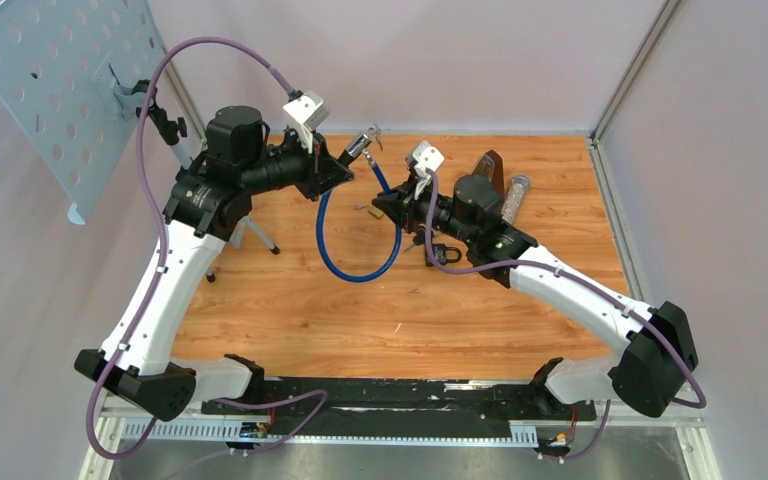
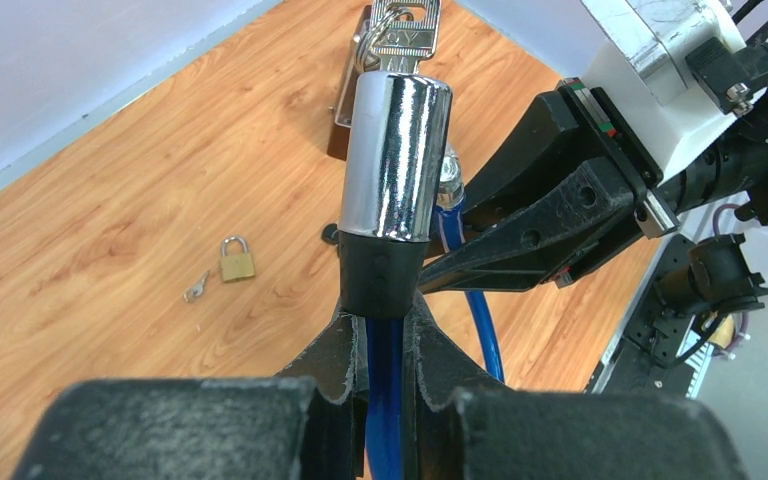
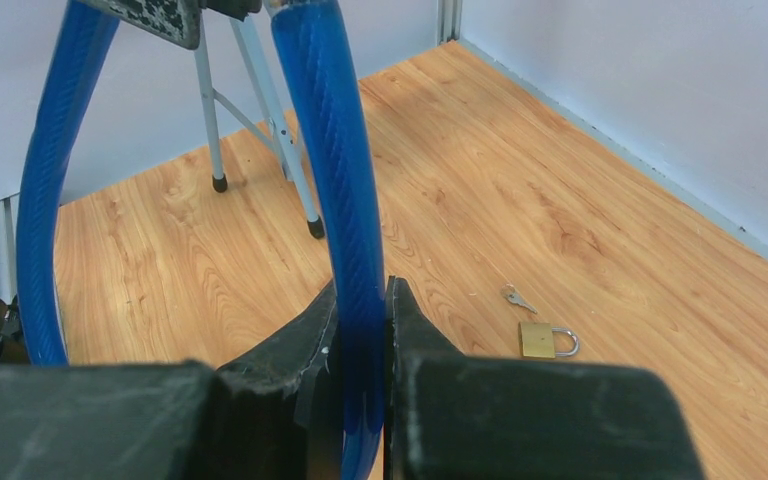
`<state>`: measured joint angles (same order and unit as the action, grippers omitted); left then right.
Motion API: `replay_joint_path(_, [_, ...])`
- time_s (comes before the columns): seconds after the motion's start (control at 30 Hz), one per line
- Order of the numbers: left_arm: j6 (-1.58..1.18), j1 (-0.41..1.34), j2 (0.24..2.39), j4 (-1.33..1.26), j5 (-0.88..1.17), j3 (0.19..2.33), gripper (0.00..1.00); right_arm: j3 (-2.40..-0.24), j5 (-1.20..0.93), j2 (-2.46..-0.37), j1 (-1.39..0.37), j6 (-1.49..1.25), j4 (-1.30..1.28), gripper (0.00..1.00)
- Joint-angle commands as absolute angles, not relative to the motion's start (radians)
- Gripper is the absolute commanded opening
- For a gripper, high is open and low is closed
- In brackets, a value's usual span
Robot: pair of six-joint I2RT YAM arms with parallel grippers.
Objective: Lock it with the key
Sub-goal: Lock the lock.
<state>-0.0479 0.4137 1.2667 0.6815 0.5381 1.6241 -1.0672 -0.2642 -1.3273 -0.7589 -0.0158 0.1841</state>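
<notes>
I've got both arms raised over the middle of the table (image 1: 290, 320), with the cable (image 1: 360, 270) hanging between them in a loop. My left gripper (image 2: 385, 330) is clamped on the cable right under the black collar of the lock head (image 2: 397, 160). That stands the chrome barrel upright with its key end pointing away from the wrist. The key (image 2: 405, 30) sits at that far end with its ring of spares, and it looks inserted.

My right gripper (image 3: 360, 320) is pinched tight on the other strand of the cable, just beside the head. I take that as the reason for the two-handed hold: one hand steadies the barrel while the other brings the free end alongside it. From the left wrist I see a small chrome tip next to the barrel, but I can't tell whether it is seated in the socket or only resting against it.

Neither hand is on the key, so one grip must let go before I can turn it (my guess is the left).

A brass padlock (image 2: 237, 260) and its small key (image 2: 196, 288) lie on the wood, well apart from all this.
</notes>
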Motion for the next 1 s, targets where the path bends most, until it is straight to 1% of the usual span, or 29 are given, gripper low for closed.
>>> replay_joint_path(0.0, [-0.043,0.411,1.263,0.646,0.575,1.641,0.0,-1.102,-0.318,-1.331,-0.775,-0.005,0.251,0.0])
replay_joint_path(0.1, [-0.059,0.411,1.259,0.632,0.612,1.638,0.0,-1.103,-0.325,-1.335,-0.776,-0.007,0.252,0.0])
replay_joint_path(0.5, [-0.061,0.411,1.246,0.623,0.64,1.616,0.0,-1.115,-0.33,-1.33,-0.776,-0.026,0.26,0.0])
replay_joint_path(0.7, [-0.006,0.412,1.259,0.686,0.631,1.622,0.0,-1.126,-0.318,-1.326,-0.776,-0.016,0.258,0.0])
replay_joint_path(0.83, [0.069,0.42,1.268,0.751,0.586,1.623,0.0,-1.141,-0.301,-1.324,-0.776,-0.006,0.245,0.0])
replay_joint_path(0.9, [0.121,0.44,1.275,0.797,0.536,1.624,0.0,-1.146,-0.293,-1.321,-0.776,0.009,0.239,0.0])
replay_joint_path(0.97, [0.164,0.47,1.283,0.856,0.442,1.625,0.0,-1.157,-0.281,-1.319,-0.776,0.039,0.221,0.0])
